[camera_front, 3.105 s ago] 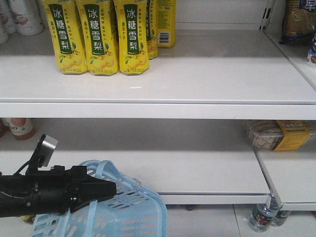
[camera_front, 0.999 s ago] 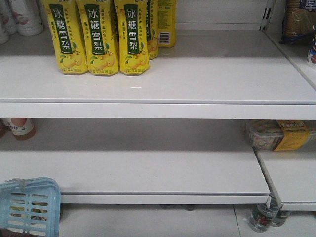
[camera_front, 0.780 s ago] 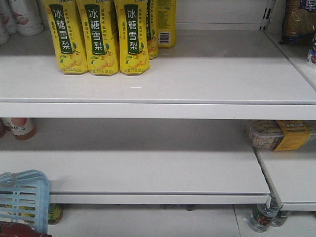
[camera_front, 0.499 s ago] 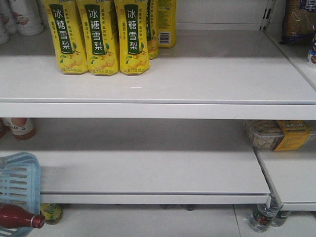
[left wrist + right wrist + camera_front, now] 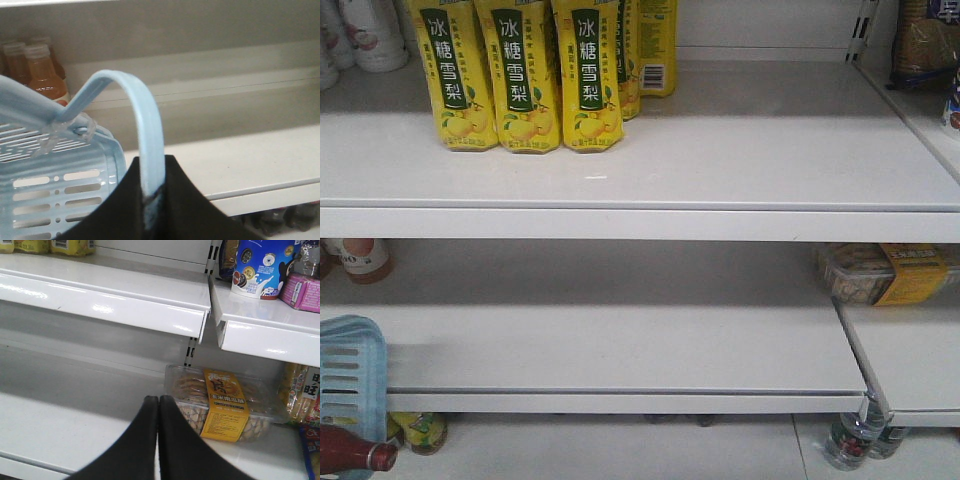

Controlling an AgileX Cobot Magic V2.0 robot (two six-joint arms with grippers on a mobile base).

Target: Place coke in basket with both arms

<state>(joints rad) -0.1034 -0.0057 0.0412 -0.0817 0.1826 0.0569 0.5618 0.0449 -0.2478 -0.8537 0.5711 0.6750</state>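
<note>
Our left gripper [image 5: 152, 210] has its jaws clamped on the light blue slotted plastic basket's [image 5: 60, 195] handle; our right gripper [image 5: 158, 405] has jaws closed, empty. The red-capped Coca-Cola bottle [image 5: 350, 452] lies in the basket; next comes setting down.

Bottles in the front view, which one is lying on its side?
The coke, bottom left, lies with its red cap pointing right, in the basket. The peach-capped bottle on the lower shelf stands upright.
</note>
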